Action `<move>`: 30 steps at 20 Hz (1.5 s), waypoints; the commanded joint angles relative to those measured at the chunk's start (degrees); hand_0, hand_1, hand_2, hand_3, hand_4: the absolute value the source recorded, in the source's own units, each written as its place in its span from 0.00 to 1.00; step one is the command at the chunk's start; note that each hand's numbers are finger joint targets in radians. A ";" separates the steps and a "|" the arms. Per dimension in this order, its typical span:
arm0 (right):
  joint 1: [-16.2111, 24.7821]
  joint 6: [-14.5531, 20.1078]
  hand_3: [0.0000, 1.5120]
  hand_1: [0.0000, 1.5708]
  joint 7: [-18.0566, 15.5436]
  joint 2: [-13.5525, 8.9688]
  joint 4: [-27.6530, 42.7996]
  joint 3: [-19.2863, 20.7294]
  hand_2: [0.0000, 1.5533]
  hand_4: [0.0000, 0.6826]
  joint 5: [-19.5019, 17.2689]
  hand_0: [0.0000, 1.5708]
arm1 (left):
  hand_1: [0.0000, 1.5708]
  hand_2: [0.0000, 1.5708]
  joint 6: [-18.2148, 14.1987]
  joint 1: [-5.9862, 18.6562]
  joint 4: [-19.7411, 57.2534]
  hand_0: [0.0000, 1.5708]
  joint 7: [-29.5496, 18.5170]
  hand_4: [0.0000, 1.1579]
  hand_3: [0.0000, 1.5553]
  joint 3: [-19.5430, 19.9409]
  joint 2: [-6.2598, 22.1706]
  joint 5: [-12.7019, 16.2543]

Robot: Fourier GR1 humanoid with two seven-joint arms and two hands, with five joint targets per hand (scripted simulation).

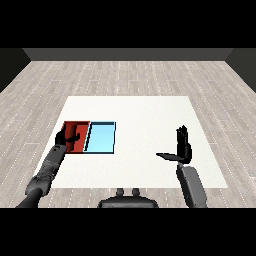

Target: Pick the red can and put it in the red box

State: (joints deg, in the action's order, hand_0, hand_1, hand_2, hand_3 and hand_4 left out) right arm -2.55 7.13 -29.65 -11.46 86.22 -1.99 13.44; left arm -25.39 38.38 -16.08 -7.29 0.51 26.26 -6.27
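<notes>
1. The left robot hand [66, 136] is reaching over the red tray [70, 125] at the left of the frame, its fingers curling round what looks like the red can [81, 137] — the can is blending with the tray's colour, so its outline is hard to make out.
2. The can appears to be standing upright inside or just above the red tray, close to the wall on its left, away from the light blue tray [102, 138]; whether it is resting on the tray floor cannot be told.
3. Judging from this, the task is nearing its end: the can is already at the red tray, and what seems left is letting go and drawing the hand back.
4. The right robot hand [183, 148] is hovering at the right of the frame, well apart from both trays, fingers straight and pointing upward with the thumb spread to the side — it is holding nothing.
5. The two trays are lying side by side, touching, near the left edge of the white desk [145, 115]; the left forearm is crossing that edge from the lower left.
6. Open room is lying across the middle and upper part of the desk, so the left hand is probably freest lifting upward or pulling back toward the lower left, keeping off the tray walls.
</notes>
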 commanded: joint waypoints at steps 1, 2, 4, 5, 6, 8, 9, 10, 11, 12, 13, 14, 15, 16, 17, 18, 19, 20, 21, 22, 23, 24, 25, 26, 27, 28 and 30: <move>-2.43 -1.51 0.00 0.00 -2.86 -0.54 -2.83 1.67 0.00 0.00 0.39 0.00 | 0.54 0.51 0.02 3.61 8.13 0.54 2.61 0.61 0.00 0.88 -0.17 -0.77; 0.34 0.56 0.00 0.00 -0.14 0.23 2.35 -0.63 0.00 0.00 -1.03 0.00 | 0.51 0.48 -0.88 2.73 8.73 0.51 1.13 0.61 0.00 1.30 -0.71 -0.55; 1.09 0.33 0.00 0.00 -1.39 -0.11 1.61 0.09 0.00 0.00 -1.18 0.00 | 0.72 0.70 1.59 3.58 8.84 0.72 0.46 0.45 0.00 4.25 -1.52 2.46; -2.13 -0.09 0.00 0.00 -1.73 0.66 -1.43 0.36 0.00 0.00 -0.63 0.00 | 0.79 0.74 3.61 0.79 10.19 0.79 -1.83 0.39 0.00 1.85 0.81 -0.13; -0.04 -0.55 0.00 0.00 -0.67 1.28 0.74 -0.68 0.00 0.00 -0.05 0.00 | 0.45 0.44 5.74 3.76 10.61 0.45 -0.08 0.44 0.00 1.87 -0.58 -0.06; 0.59 -0.98 0.00 0.00 -0.60 -0.26 2.51 0.30 0.00 0.00 0.04 0.00 | 0.00 0.00 6.11 3.31 12.47 0.00 0.92 0.56 0.00 -1.48 -0.19 -3.65; 1.53 -2.56 0.00 0.00 -2.05 -0.45 3.06 0.96 0.00 0.00 1.35 0.00 | 0.00 0.00 5.30 4.42 13.19 0.00 2.82 0.56 0.00 -3.02 -0.67 -5.31; 4.13 -3.32 0.00 0.00 -4.27 -0.05 2.21 -0.56 0.00 0.00 0.04 0.00 | 0.00 0.00 7.72 7.08 14.25 0.00 6.87 0.28 0.00 -4.80 1.62 -7.12; -1.23 -1.86 0.00 0.00 -2.33 0.49 0.25 -0.08 0.00 0.00 -0.24 0.00 | 0.00 0.00 8.95 6.51 14.47 0.00 6.04 0.00 0.00 -4.73 2.21 -7.16; 1.46 -1.72 0.00 0.00 -1.76 1.13 3.15 -0.78 0.00 0.00 0.21 0.00 | 0.00 0.00 8.22 5.94 14.84 0.00 6.03 0.00 0.00 -4.41 2.20 -6.96; 1.48 -3.85 0.00 0.00 -3.60 -0.40 -0.07 0.83 0.00 0.00 0.89 0.00 | 0.00 0.00 7.10 6.54 14.89 0.00 6.79 0.00 0.00 -4.94 0.94 -7.56; 0.66 -0.32 0.00 0.00 -1.37 2.38 3.03 -2.74 0.00 0.00 -1.88 0.00 | 0.00 0.00 11.78 9.41 15.45 0.00 10.26 0.00 0.00 -4.90 2.40 -7.46; 0.90 -1.89 0.00 0.00 -1.05 0.82 2.74 -0.29 0.00 0.00 0.39 0.00 | 0.00 0.00 10.26 8.19 15.62 0.00 9.90 0.00 0.00 -3.65 2.11 -6.28; -0.61 -3.90 0.00 0.00 -2.70 0.16 1.00 1.99 0.00 0.00 2.56 0.00 | 0.00 0.00 6.35 6.66 14.78 0.00 9.12 0.00 0.00 -1.85 -0.02 -4.50; 0.50 -1.36 0.00 0.00 -1.84 1.37 3.25 0.16 0.00 0.00 0.33 0.00 | 0.00 0.00 7.25 6.86 14.63 0.00 8.86 0.00 0.00 -1.40 1.26 -4.08; 0.60 -4.34 0.00 0.00 -4.06 0.56 0.35 0.55 0.00 0.00 1.19 0.00 | 0.00 0.00 6.28 7.70 14.13 0.00 9.04 0.00 0.00 -1.36 1.59 -4.10; 0.02 -4.14 0.00 0.00 -2.85 -0.24 1.82 1.01 0.00 0.00 1.15 0.00 | 0.00 0.00 6.04 6.01 12.14 0.00 4.99 0.00 0.00 1.09 1.25 -1.62; -0.15 -2.22 0.00 0.00 -2.37 1.22 3.53 -0.30 0.00 0.00 0.05 0.00 | 0.00 0.00 4.94 5.63 10.21 0.00 1.41 0.00 0.00 3.13 2.71 0.39; 2.19 -3.03 0.00 0.00 -1.63 0.40 5.00 -0.03 0.00 0.00 0.85 0.00 | 0.00 0.00 0.40 3.96 8.17 0.00 -2.88 0.00 0.00 5.24 1.63 2.41; 1.66 -4.84 0.00 0.00 -2.07 -1.31 3.75 1.44 0.00 0.00 1.85 0.00 | 0.00 0.00 -0.51 2.88 6.32 0.00 -6.89 0.00 0.00 7.51 -0.84 4.69; 1.98 -4.22 0.00 0.00 -3.91 0.70 3.37 0.41 0.00 0.00 1.48 0.00 | 0.00 0.00 2.97 5.38 3.33 0.00 -9.32 0.00 0.00 10.43 0.43 7.73; 1.52 -4.61 0.00 0.00 -2.54 -0.51 4.40 0.97 0.00 0.00 1.86 0.00 | 0.00 0.00 5.06 3.91 1.03 0.00 -13.83 0.00 0.00 12.47 1.41 9.88; 3.62 -4.65 0.00 0.00 -4.09 0.50 3.81 -0.72 0.00 0.00 0.56 0.00 | 0.00 0.00 4.32 3.99 -1.52 0.00 -18.08 0.00 0.00 14.28 -1.20 11.84; 0.80 -4.00 0.00 0.00 -1.74 0.21 4.50 -0.19 0.00 0.00 1.17 0.00 | 0.00 0.00 6.28 4.74 -4.33 0.00 -21.50 0.00 0.00 15.34 -1.08 13.15; 3.22 -4.85 0.00 0.00 -3.10 1.59 3.55 -1.35 0.00 0.00 1.48 0.00 | 0.00 0.00 7.23 3.78 -5.89 0.00 -24.65 0.00 0.00 15.84 -3.37 14.05; 0.08 -4.81 0.00 0.00 -1.15 0.48 3.12 -0.48 0.00 0.00 1.78 0.00 | 0.00 0.00 9.91 4.07 -8.63 0.00 -27.35 0.00 0.00 16.10 -3.47 14.86; 0.33 -4.71 0.00 0.00 -2.21 -0.44 2.94 -0.14 0.00 0.00 0.53 0.00 | 0.00 0.00 14.09 2.87 -13.01 0.00 -30.60 0.00 0.00 15.54 -4.43 15.66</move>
State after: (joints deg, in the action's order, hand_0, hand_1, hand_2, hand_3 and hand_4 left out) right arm -1.34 2.43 -32.08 -11.32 89.42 -2.09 14.74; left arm -16.60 42.35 -21.36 -29.05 14.08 23.75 5.91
